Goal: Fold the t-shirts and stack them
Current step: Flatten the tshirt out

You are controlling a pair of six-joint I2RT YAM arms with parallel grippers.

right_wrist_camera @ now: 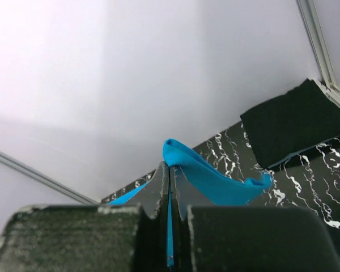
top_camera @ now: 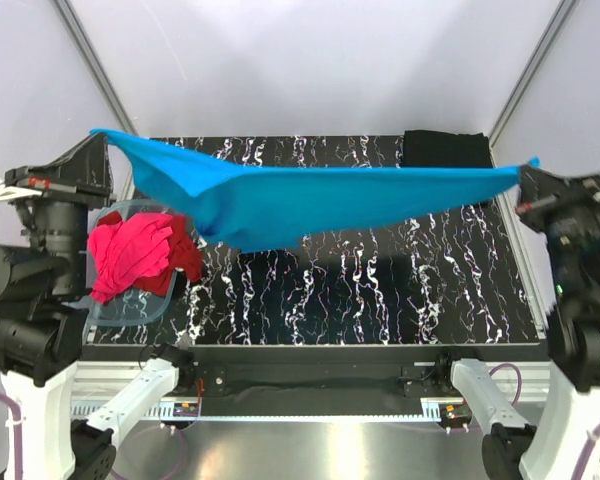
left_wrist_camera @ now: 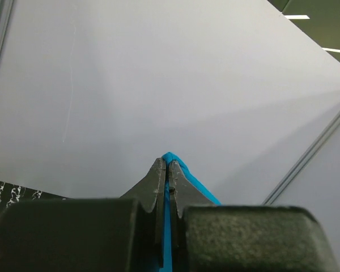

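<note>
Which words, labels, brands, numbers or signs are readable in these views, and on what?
None readable: the turquoise t-shirt, black t-shirt, pink and red t-shirts and plastic tub show no print.
A small red mark on the left arm is too small to read.

A turquoise t-shirt (top_camera: pixel 310 205) is stretched midair. A black t-shirt (top_camera: pixel 445 150) is folded far right; magenta and red t-shirts (top_camera: pixel 140 255) are heaped left.
</note>
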